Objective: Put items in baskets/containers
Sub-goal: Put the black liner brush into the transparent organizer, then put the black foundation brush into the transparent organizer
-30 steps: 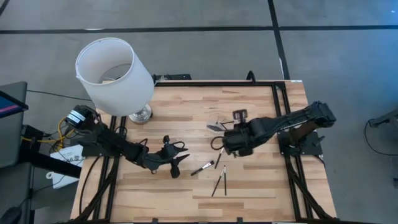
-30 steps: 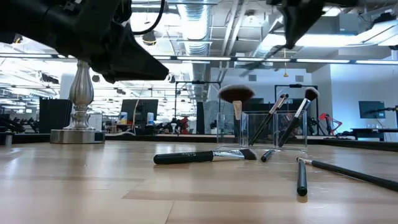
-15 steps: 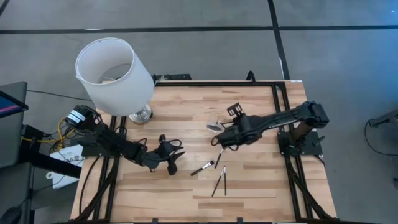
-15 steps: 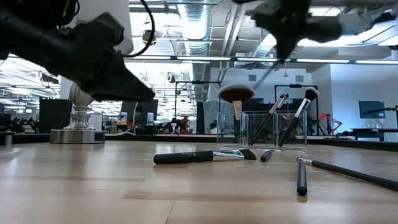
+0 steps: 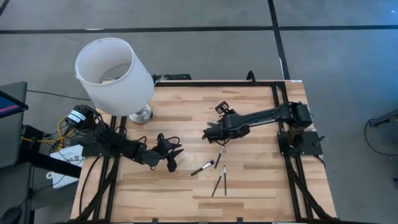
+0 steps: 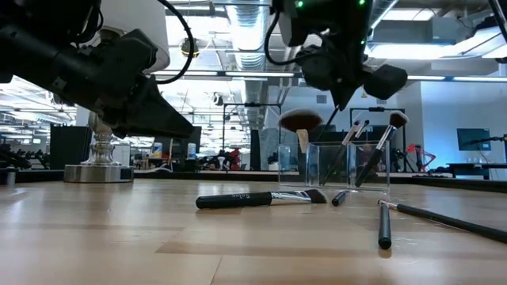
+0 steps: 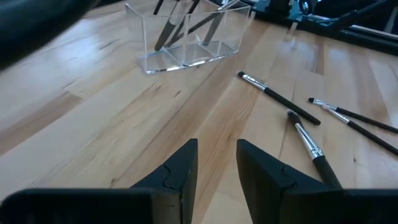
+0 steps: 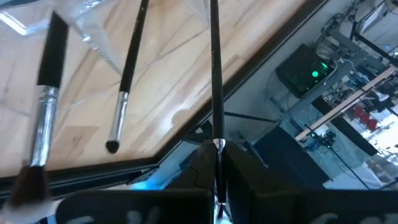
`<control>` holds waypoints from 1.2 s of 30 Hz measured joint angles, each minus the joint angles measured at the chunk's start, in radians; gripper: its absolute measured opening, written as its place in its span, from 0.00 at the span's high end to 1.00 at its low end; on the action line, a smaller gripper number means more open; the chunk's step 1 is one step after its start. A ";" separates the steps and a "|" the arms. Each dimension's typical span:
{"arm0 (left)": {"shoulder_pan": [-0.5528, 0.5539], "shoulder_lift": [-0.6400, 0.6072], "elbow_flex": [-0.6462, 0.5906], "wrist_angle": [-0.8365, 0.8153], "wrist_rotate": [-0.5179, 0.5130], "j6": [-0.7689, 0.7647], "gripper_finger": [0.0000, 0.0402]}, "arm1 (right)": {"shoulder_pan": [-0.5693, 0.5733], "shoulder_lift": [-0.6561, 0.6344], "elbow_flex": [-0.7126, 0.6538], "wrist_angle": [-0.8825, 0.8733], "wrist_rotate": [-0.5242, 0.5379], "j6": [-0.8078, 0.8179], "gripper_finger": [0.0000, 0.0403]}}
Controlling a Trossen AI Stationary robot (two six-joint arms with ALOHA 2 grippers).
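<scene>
The clear tray (image 5: 217, 126) stands at mid table, with several black brushes leaning inside it (image 6: 348, 154) and a fluffy-headed one (image 6: 299, 120). My right gripper (image 5: 210, 132) hovers over the tray, shut on a thin black brush (image 8: 214, 74). My left gripper (image 5: 169, 157) is open, with a narrow gap, low over the bare wood to the left of the loose brushes. Several brushes lie flat on the table: one with a silver ferrule (image 5: 202, 168), a close pair (image 5: 220, 182), and one nearer the tray (image 7: 277, 96). My right gripper pinches the thin brush between its two fingers at the silver ferrule (image 8: 217, 145). The black handle runs straight out ahead along the fingers. The gripper slants down from the table's right over the tray (image 8: 93, 34). The brush is lifted clear of the table; its far end is out of the frame.
A tall lamp with a white shade (image 5: 115, 74) stands on its metal base (image 6: 99, 170) at the far left corner. Black rails (image 5: 281, 93) run along the table's far and right sides. Bare wood lies along the near edge (image 5: 155, 199).
My right gripper has carried the brush toward the table's left, from beside the loose brushes to over the tray, and has tipped down toward it. My left gripper has drawn back a little toward the table's left.
</scene>
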 joint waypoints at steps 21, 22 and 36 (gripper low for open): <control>0.000 0.000 0.000 0.002 0.001 -0.027 0.73 | 0.022 0.001 0.000 0.069 0.039 0.077 0.76; 0.000 0.000 0.000 0.002 0.004 -0.042 0.73 | 0.031 0.001 0.000 0.064 0.052 0.120 0.75; -0.029 0.016 0.063 0.123 0.173 -0.004 0.73 | 0.283 -0.145 0.044 -0.037 -0.116 0.650 0.79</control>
